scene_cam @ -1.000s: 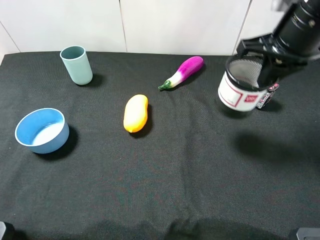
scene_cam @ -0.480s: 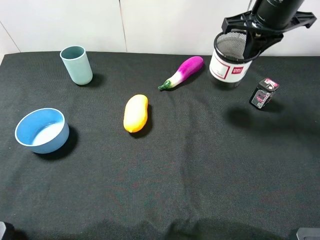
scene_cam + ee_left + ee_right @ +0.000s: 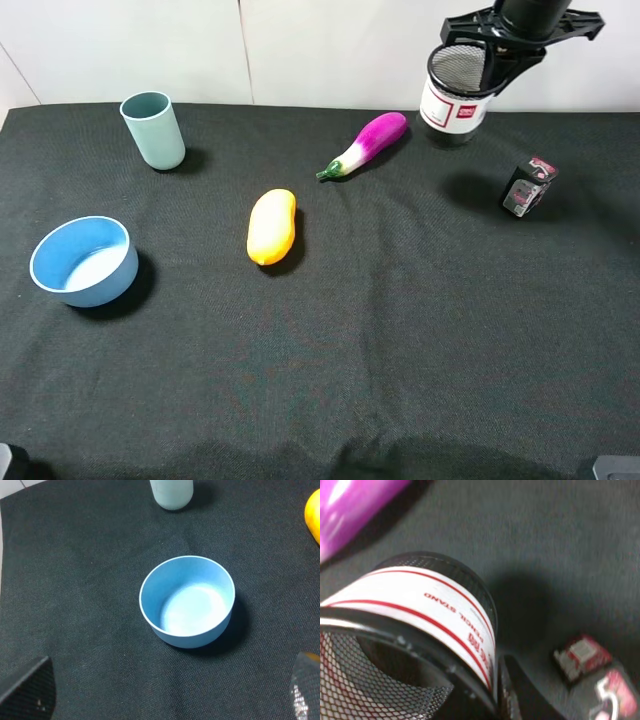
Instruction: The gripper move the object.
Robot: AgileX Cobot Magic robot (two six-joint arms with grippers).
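Observation:
The black wire-mesh pen cup (image 3: 455, 105) with a white band and a red mark hangs in the air above the table's far right, tilted. My right gripper (image 3: 492, 55) is shut on its rim from above. In the right wrist view the pen cup (image 3: 425, 612) fills the lower left of the frame, with one dark finger (image 3: 520, 692) against its outer wall. My left gripper (image 3: 165, 695) is open and empty, with only its two fingertips showing, above the blue bowl (image 3: 187, 600).
On the black cloth lie a teal cup (image 3: 153, 130), the blue bowl (image 3: 83, 260), a yellow fruit (image 3: 271, 227), a purple eggplant (image 3: 365, 143) and a small black-and-pink box (image 3: 528, 186). The eggplant (image 3: 355, 510) and box (image 3: 600, 680) lie below the held cup.
My right gripper has carried the pen cup towards the far edge, away from the black-and-pink box. Nothing else has moved.

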